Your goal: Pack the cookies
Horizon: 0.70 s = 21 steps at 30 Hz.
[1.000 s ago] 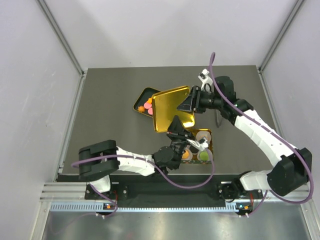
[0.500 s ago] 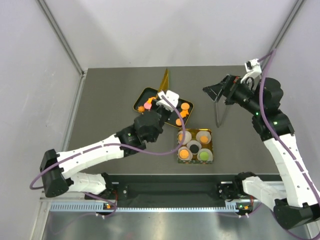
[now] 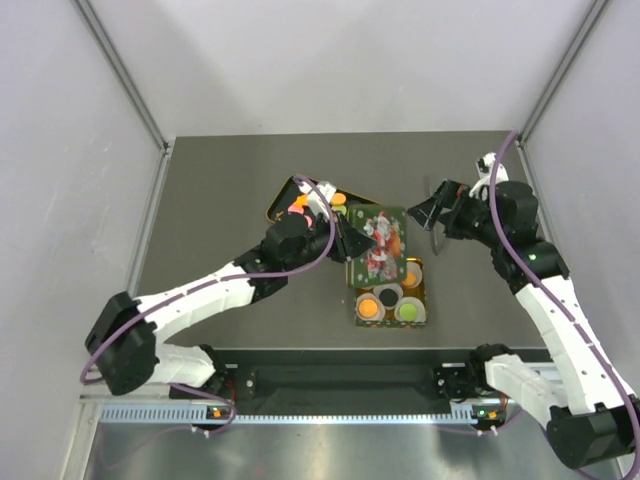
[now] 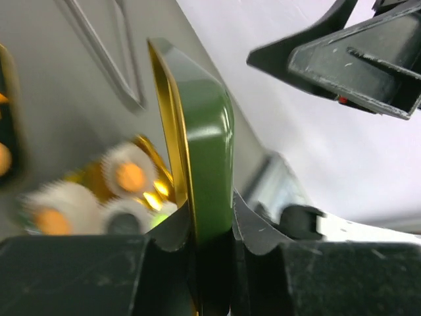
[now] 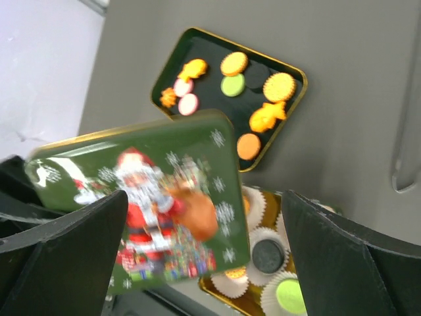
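**One lid held, one gripper empty**

The left gripper (image 3: 348, 240) is clamped on the edge of a single green lid (image 3: 382, 245) with a Santa picture and a gold inside. It holds the lid tilted above the far part of the gold tray (image 3: 425, 292). The right gripper (image 3: 426, 213) hangs in the air to the right of the lid, its two fingers spread wide with nothing between them.

Two trays sit on the table (image 3: 220, 180). In the black tray (image 5: 210, 56), ten cookies (image 5: 232, 85) can be counted: six orange, two pink, one green and one black. The gold tray holds white paper cups (image 5: 250, 238). Three filled ones show clearly from above — one orange, one black, one green — and the lid hides the rest.
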Each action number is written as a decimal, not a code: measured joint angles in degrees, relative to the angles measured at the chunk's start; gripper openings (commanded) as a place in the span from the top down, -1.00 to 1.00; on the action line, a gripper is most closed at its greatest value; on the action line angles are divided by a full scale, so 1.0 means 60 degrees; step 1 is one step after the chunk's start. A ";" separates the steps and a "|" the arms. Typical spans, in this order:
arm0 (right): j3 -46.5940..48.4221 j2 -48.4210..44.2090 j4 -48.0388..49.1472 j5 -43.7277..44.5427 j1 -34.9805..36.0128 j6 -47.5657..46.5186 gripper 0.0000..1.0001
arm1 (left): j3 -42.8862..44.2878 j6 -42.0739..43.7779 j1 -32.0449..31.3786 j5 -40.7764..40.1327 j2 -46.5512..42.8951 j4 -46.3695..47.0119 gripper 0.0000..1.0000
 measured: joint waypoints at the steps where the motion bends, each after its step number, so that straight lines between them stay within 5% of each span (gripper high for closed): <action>1: -0.0142 -0.0102 -0.0011 0.0135 0.0000 -0.0004 -0.99 | -0.0175 -0.0528 0.0040 0.0375 0.0219 0.0335 1.00; 9: -0.1596 -0.1297 0.0113 0.0528 -0.0004 -0.0062 -0.99 | -0.1657 -0.3464 0.0036 0.2116 0.1861 0.3493 0.95; 21: -0.3355 -0.2186 0.0233 0.0634 -0.0004 -0.0109 -1.00 | -0.1905 -0.5468 0.0036 0.2932 0.4102 0.7016 0.86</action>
